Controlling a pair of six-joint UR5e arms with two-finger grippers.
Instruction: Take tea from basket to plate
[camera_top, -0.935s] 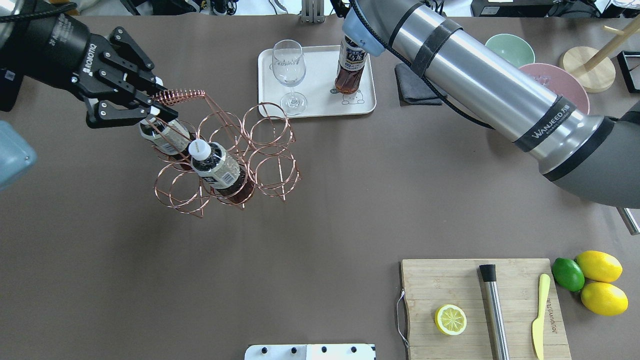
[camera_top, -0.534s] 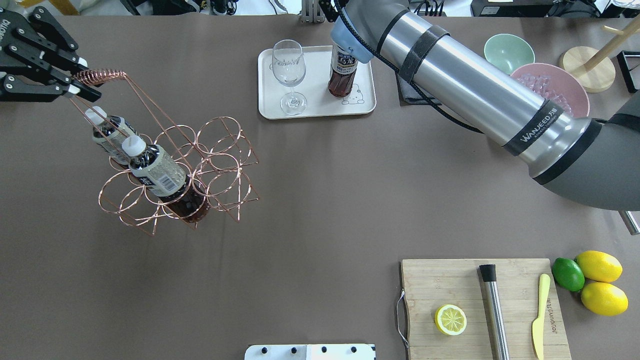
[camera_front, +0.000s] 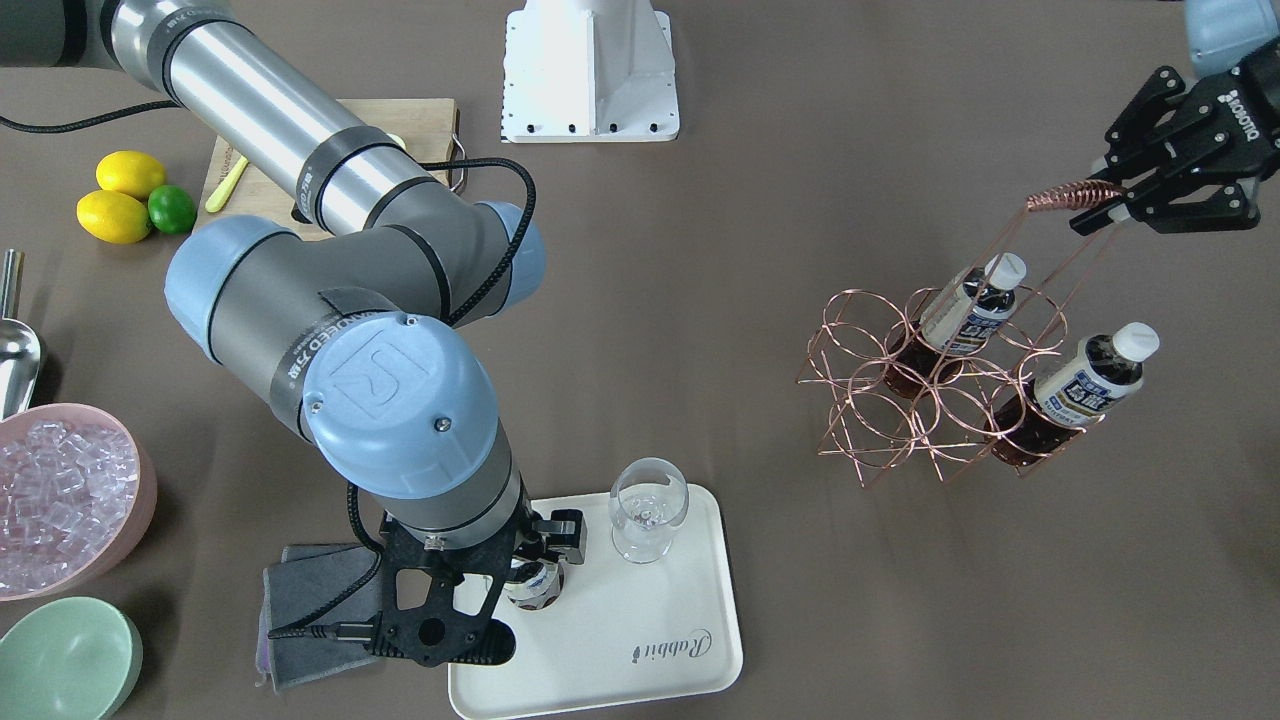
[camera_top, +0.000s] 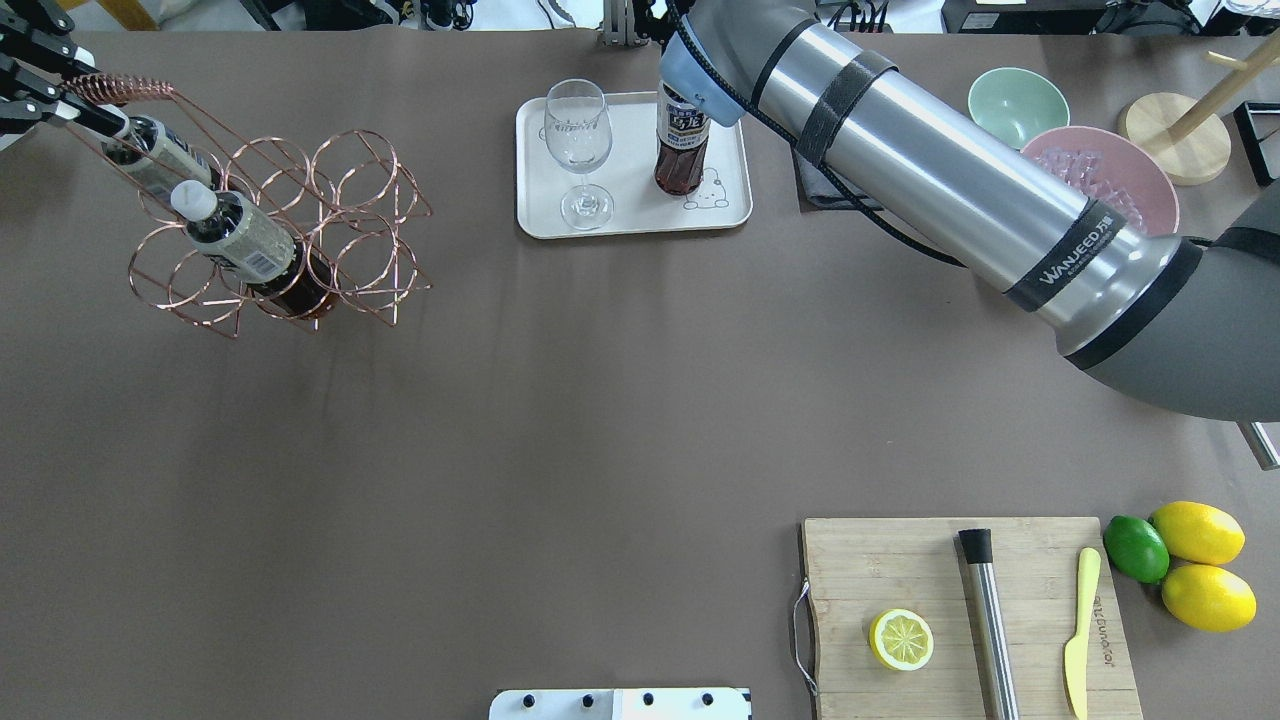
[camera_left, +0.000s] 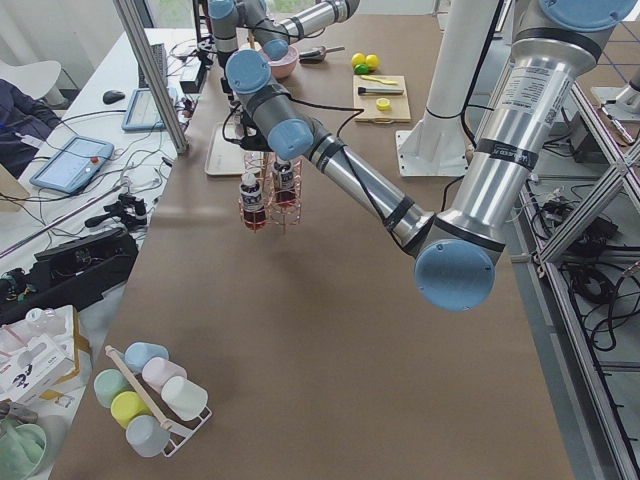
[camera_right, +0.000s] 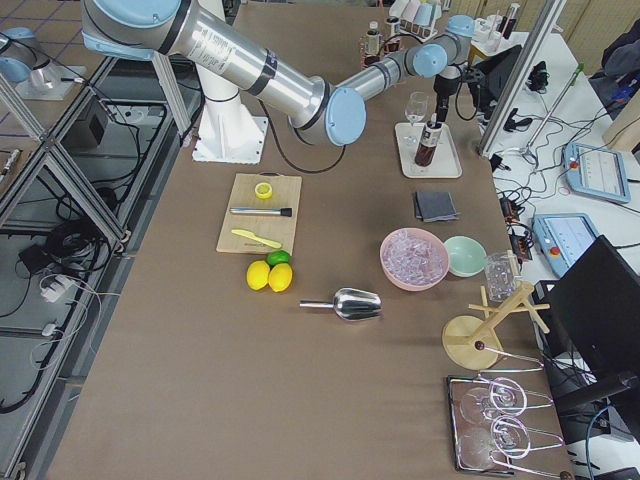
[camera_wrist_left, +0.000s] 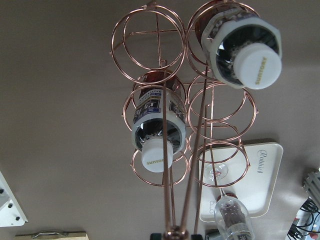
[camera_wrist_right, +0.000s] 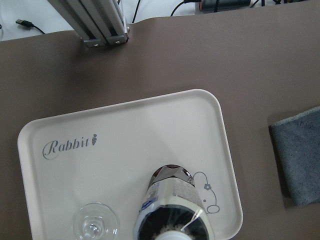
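Note:
The copper wire basket (camera_top: 280, 230) hangs tilted from its coiled handle (camera_front: 1070, 195), on which my left gripper (camera_front: 1100, 205) is shut, at the table's far left (camera_top: 70, 100). Two tea bottles (camera_top: 245, 245) (camera_top: 150, 160) lean in its cells and show from above in the left wrist view (camera_wrist_left: 245, 45) (camera_wrist_left: 157, 130). A third tea bottle (camera_top: 682, 150) stands on the cream plate (camera_top: 630, 190) by the bear drawing. My right gripper (camera_front: 530, 575) is opening around its top; the cap is hidden. The right wrist view shows this bottle (camera_wrist_right: 172, 210) on the plate (camera_wrist_right: 125, 150).
A wine glass (camera_top: 577, 150) stands on the plate's left half. A grey cloth (camera_top: 825, 195), a green bowl (camera_top: 1018, 98) and a pink bowl of ice (camera_top: 1100, 170) lie right of the plate. A cutting board (camera_top: 900, 570) and citrus fruit (camera_top: 1190, 560) sit near right.
My left gripper has carried the basket with its two bottles leftward and toward the far edge. The right gripper's bottle has shifted slightly left and stands straighter on the plate.

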